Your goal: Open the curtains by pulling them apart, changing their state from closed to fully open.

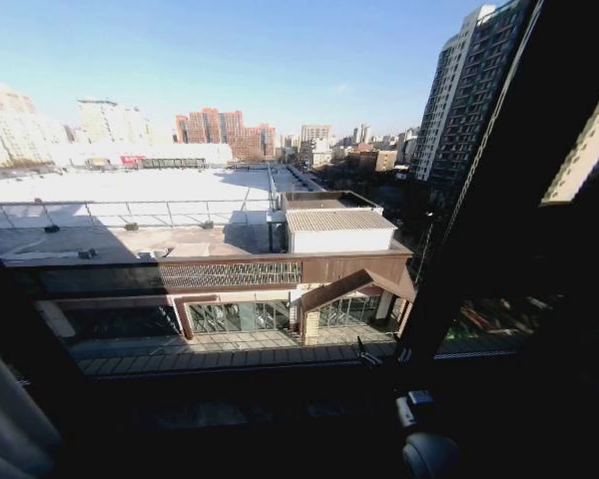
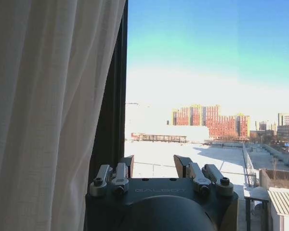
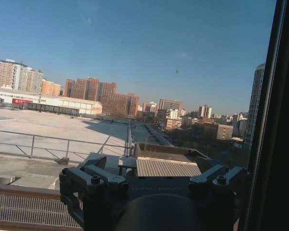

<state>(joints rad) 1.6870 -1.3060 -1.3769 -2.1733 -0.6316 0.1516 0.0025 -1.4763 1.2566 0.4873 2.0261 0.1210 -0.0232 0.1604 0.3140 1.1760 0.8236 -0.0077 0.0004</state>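
- Beyond the glass: bright city view, flat pale rooftop (image 1: 130, 195) with a railing, red-brick blocks on the skyline, a high-rise tower (image 1: 469, 90) at right, clear blue sky.
- Head view: dark window frame bar (image 1: 499, 210) slanting across the right side; dark sill along the bottom; small slice of pale curtain fabric (image 1: 10, 424) in the lower left corner, well off the glass.
- Left wrist view: off-white curtain panel (image 2: 48, 110) bunched in long vertical pleats, hanging just beside a dark frame upright (image 2: 116, 96); open window past it.
- Left gripper (image 2: 154, 166) seen from behind, fingers (image 2: 127, 163) spread apart, nothing between them; close beside the gathered panel, contact not clear.
- Right wrist view: right gripper (image 3: 159, 166) facing bare glass, fingers (image 3: 97, 161) parted and empty; dark frame edge (image 3: 279, 120) alongside.
- Small low roof with a ribbed top (image 3: 166, 167) beyond the right gripper, also visible from the head camera.
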